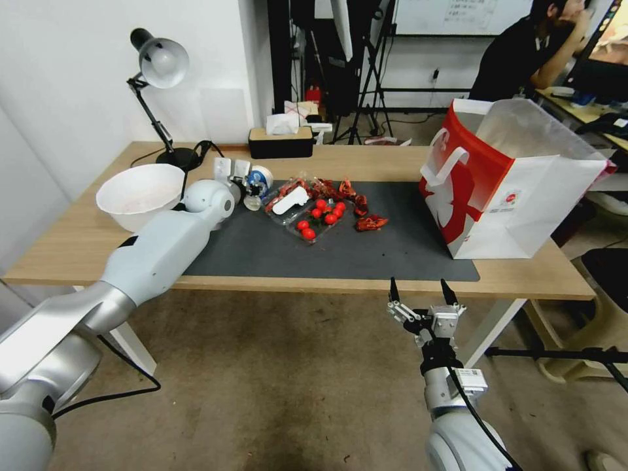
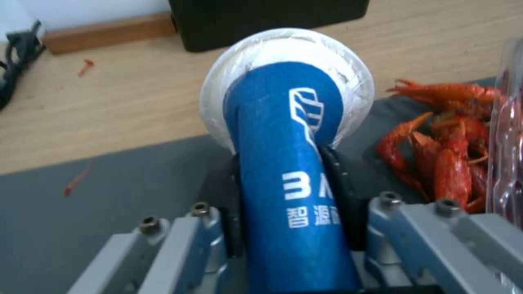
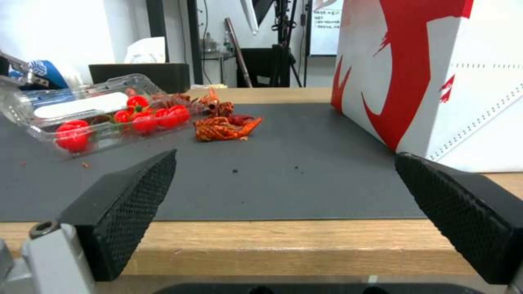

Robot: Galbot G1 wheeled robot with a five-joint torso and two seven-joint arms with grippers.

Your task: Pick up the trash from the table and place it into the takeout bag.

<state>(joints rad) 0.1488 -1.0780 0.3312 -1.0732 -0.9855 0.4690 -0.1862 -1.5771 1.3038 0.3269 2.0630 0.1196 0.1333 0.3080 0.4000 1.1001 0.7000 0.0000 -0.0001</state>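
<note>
Light wood and a dark grey mat (image 1: 366, 252) make up the surface (image 1: 72, 242) that carries the work, with a desk lamp (image 1: 160, 65) and a black tissue box (image 1: 281, 142) toward its far edge. On the left of the mat, the left end effector (image 2: 286, 200) is pinched on a blue-and-white paper cup (image 2: 291, 163), its pads pressing the blue sleeve from both sides so that the cup looks squeezed, the white rim pointing away from the wrist; whether the cup is clear of the mat cannot be told. The right end effector (image 1: 422, 294) hangs just off the near edge of the surface, fingers spread wide and holding nothing, facing the takeout bag (image 1: 517, 190), which stands open on the right end of the mat. Nothing can be seen inside the bag from the head view, so the task looks barely begun. A clear plastic clamshell with cherry tomatoes (image 1: 314, 212), a scatter of red crayfish shells (image 1: 363, 212) just beside it, and a white bowl (image 1: 140, 193) on the left of the surface are left to clear. The cup itself has the whole width of the mat to cross before it reaches the bag.
</note>
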